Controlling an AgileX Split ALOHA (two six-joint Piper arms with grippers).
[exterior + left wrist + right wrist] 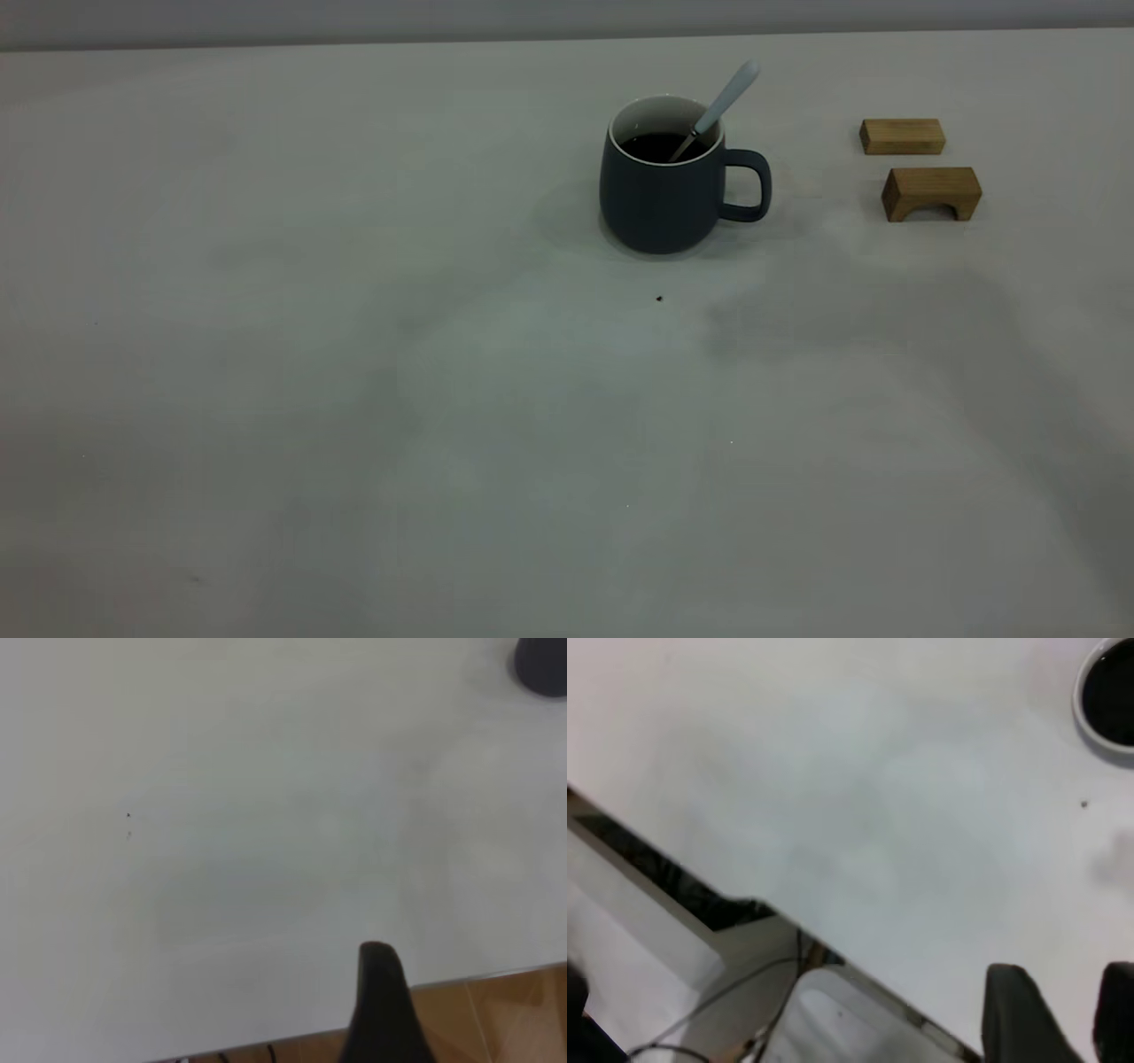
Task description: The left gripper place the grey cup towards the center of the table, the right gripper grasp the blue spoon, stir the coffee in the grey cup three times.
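The grey cup (660,190) stands on the table (354,399), blue spoon (722,102) leaning in its coffee (654,146), far from both grippers. Two wooden blocks (921,168) sit handle-side. The right gripper (1063,1014) hangs parted above the table edge; the left gripper (381,1010) shows one finger, state unclear.

Right gripper (1067,1014) jaws parted; left gripper (383,1010) state unclear

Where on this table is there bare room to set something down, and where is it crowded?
Bare: the table left of the grey cup, and the whole near stretch past the dark speck. Crowded: the far right, where the blue spoon leans in the cup and two wooden blocks sit beyond its handle.
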